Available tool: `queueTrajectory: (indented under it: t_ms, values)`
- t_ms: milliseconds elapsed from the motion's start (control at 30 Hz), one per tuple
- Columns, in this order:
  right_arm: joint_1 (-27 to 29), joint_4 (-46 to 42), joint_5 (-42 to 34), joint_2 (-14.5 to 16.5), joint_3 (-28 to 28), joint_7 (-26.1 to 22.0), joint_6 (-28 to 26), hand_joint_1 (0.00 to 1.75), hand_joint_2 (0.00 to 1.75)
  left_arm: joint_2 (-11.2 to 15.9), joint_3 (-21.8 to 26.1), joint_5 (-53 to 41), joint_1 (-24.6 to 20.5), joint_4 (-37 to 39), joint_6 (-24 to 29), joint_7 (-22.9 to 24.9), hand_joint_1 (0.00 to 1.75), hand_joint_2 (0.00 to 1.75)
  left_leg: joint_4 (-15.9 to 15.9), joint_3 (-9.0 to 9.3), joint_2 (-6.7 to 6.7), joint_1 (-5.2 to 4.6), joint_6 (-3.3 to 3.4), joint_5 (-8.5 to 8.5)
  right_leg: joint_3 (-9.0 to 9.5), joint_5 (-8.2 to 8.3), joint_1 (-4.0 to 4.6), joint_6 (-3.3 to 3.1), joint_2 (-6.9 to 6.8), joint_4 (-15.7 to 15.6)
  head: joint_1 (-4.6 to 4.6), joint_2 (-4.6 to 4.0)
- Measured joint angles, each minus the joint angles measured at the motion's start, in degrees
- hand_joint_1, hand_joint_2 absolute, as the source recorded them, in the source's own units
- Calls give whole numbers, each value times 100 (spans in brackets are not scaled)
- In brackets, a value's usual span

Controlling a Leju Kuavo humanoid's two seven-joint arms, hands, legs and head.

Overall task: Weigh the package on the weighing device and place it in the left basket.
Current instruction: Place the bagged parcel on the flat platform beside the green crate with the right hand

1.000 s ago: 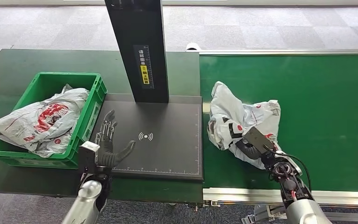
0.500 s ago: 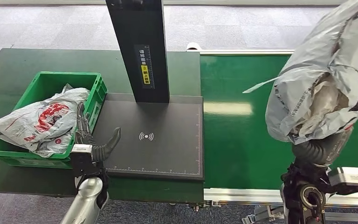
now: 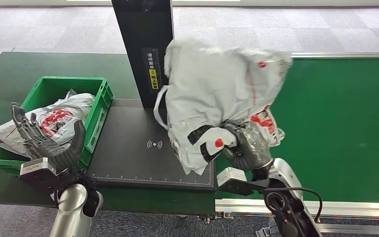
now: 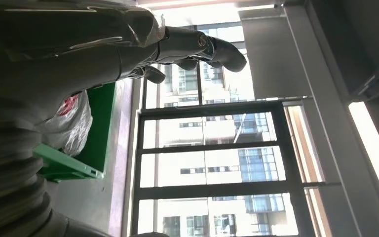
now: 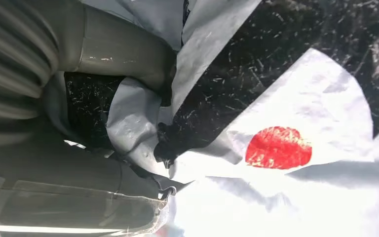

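Package (image 3: 217, 98): a crumpled grey bag with red and black print, at frame centre, held aloft by the right hand (image 3: 246, 144), whose fingers are closed on its lower folds. The bag hangs over the right half of the black scale (image 3: 143, 158) and overlaps the scale's right edge and the left edge of the green belt (image 3: 345, 123). Its upper left corner hides part of the post (image 3: 145, 44).

Left hand (image 3: 44, 143): lower left of frame, fingers spread and raised, holding nothing, in front of the basket (image 3: 96, 111).

The basket already contains a bag (image 3: 44, 123). The scale's left half is uncovered.
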Motion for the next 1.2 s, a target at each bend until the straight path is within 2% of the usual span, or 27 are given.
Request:
queueTrajectory:
  t_ms: [267, 533, 633, 800, 1067, 1200]
  values:
    - [-451, 1937, 102, -208, 835, 517, 1155, 175, 175, -166, 187, -121, 49, -218, 9, 0, 0, 175, 3, -12, -30, -3, 1, 5, -2, -1, -3, 2, -25, -2, 2, 1]
    - [-892, 2943, 91, -226, 1226, 528, 1276, 175, 175, -251, 219, -154, -21, -139, 9, 0, 0, 175, 1, 42, 4, -3, 1, -9, 35, -2, -3, 1, 3, -5, -1, 1]
    - [-912, 3064, 77, -221, 1324, 203, 960, 175, 175, -279, 230, -160, -22, -114, 9, 0, 0, 175, 0, 63, 7, -2, 1, -11, 59, -4, -2, 1, 7, -5, 1, 1]
    - [-815, 3119, 25, -64, 1489, -579, 15, 175, 175, -315, 217, -177, -3, -112, 9, 0, 0, 175, 0, 64, 23, -2, 1, -10, 56, 2, -2, -2, 20, -4, 1, 1]
    - [-744, 3118, 10, 82, 1568, -700, -242, 175, 175, -342, 212, -176, 4, -112, 9, 0, 0, 175, 0, 55, 29, 1, -2, -13, 44, 0, 1, -2, 27, -3, 1, 1]
    - [-671, 3068, -5, 139, 1553, -919, -948, 175, 175, -340, 202, -147, 25, -112, 9, 0, 0, 175, 0, 48, 28, 0, -1, -14, 38, 0, 1, -2, 26, -3, 2, 0]
